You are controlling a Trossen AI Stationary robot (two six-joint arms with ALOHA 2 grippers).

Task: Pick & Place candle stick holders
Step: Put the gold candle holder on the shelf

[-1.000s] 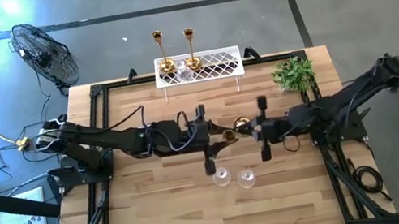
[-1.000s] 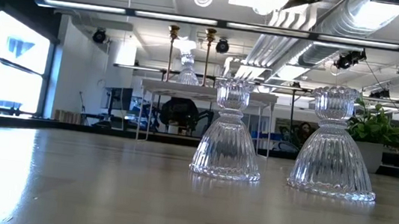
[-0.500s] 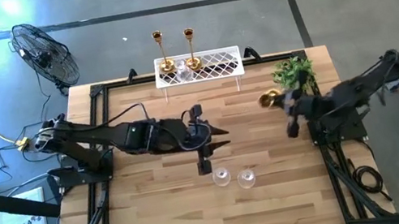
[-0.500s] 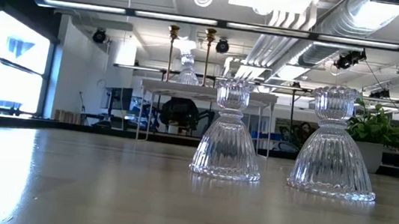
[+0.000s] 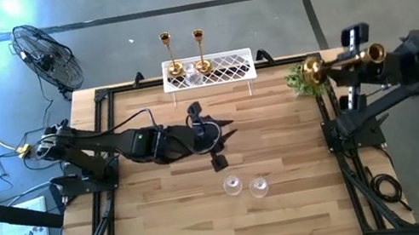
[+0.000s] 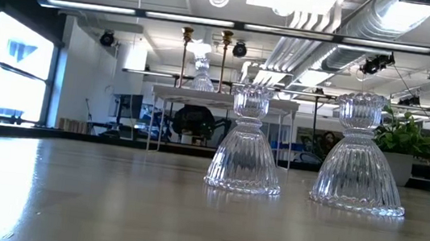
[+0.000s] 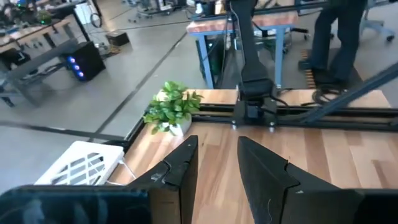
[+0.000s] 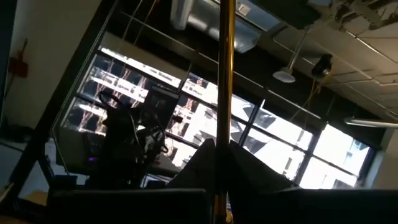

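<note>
My right gripper (image 5: 352, 66) is high over the table's right edge, shut on a gold candle stick holder (image 5: 330, 67). Two more gold holders (image 5: 170, 55) (image 5: 200, 48) and a clear glass one (image 5: 193, 75) stand on the white rack (image 5: 227, 68) at the far edge. Two glass holders (image 5: 232, 186) (image 5: 258, 187) stand on their wide bases on the near middle of the table, and fill the low view (image 6: 247, 140) (image 6: 361, 153). My left gripper (image 5: 228, 131) hovers open over the table's middle, nothing between its fingers (image 7: 180, 174). My right gripper pinches the gold holder's thin stem (image 8: 221, 134) between its two fingers, which lie across it. The holder is lifted clear and lies on its side in the air, its round base (image 5: 314, 71) toward the table's middle and its cup (image 5: 374, 54) outward.
A small green plant (image 5: 307, 83) stands at the far right corner, partly under the held holder. The rack takes the middle of the far edge. A floor fan (image 5: 47, 55) stands beyond the far left corner. Bare wood lies around the two glass holders.
My right gripper has carried the gold holder from the table's middle toward the right edge and well up, tipping its fingers upward; the holder stays clamped and clear of the table. My left gripper has stayed over the middle and turned at the wrist, still open.
</note>
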